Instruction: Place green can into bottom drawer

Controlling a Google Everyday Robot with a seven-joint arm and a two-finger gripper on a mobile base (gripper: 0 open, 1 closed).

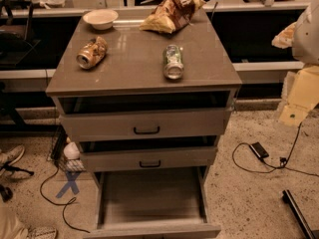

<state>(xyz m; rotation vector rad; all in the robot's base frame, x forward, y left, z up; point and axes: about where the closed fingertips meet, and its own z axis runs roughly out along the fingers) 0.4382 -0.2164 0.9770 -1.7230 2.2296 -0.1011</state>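
Note:
The green can (173,61) lies on its side on the cabinet top (134,68), right of centre, with a silver end facing me. The bottom drawer (152,198) is pulled far out below, and its flat floor is bare. My gripper (299,101) hangs at the right edge of the camera view, at the end of the pale arm (306,31). It is well to the right of the cabinet, apart from the can, and holds nothing that I can see.
On the top there are also a tan can (92,53) lying at the left, a white bowl (100,18) at the back left and a chip bag (170,13) at the back. The two upper drawers (147,124) stand slightly open. Cables (259,153) lie on the floor at the right.

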